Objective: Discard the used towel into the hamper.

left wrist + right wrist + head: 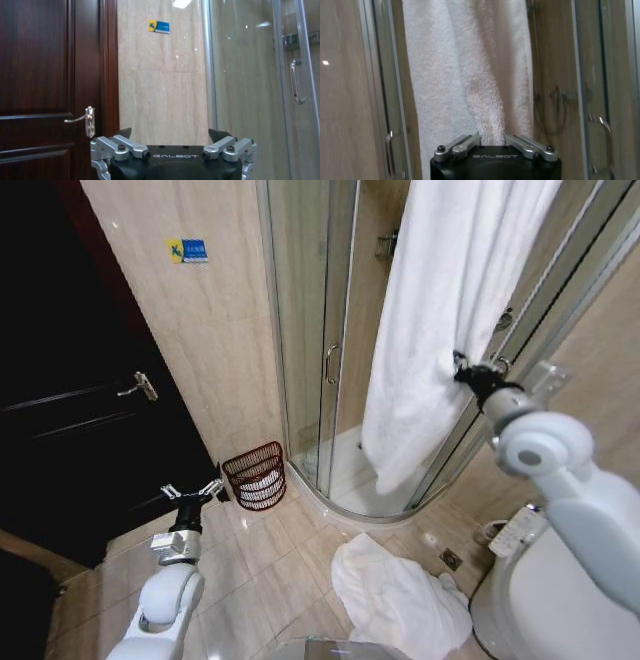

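My right hand (462, 368) pinches a fold of the hanging towel (440, 310) at the shower's glass edge, ready, I judge, to drag it free. My left hand (192, 494) waits low, spread wide, with the hamper (256, 475) just beyond it against the wall; bare floor between leaves room.

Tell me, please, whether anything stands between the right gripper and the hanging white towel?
Nothing visible does. The right gripper is right at the hanging towel, its fingers closed in on a fold of the cloth at the shower enclosure.
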